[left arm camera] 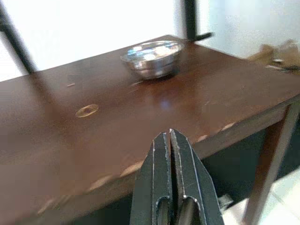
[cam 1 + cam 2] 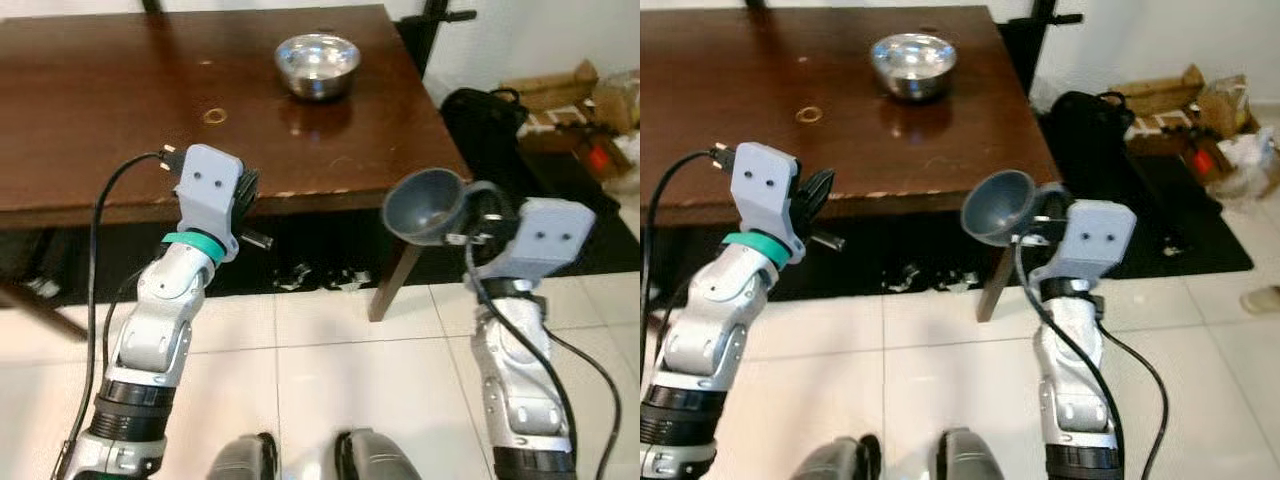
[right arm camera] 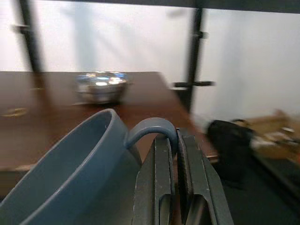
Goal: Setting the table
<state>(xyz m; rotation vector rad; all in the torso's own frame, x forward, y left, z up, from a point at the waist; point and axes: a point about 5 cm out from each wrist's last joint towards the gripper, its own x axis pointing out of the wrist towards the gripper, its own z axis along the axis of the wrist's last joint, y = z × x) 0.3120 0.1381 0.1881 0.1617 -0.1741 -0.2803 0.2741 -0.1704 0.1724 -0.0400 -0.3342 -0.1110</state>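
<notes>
right end effector (image 2: 478, 222): fingers pressed together on the handle of a blue-grey cup (image 2: 425, 205), held tilted in the air off the tabletop's near right corner | left end effector (image 2: 247, 190): clenched, holding nothing, at the near edge of the brown tabletop (image 2: 120, 120) | steel bowl (image 2: 317, 64): far on tabletop

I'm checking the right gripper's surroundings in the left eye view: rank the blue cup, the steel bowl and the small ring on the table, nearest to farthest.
From the right gripper:
1. Blue cup, held by its handle, off the table's near right corner.
2. Steel bowl, far right part of the table.
3. Small ring, mid-table, to the left.
</notes>
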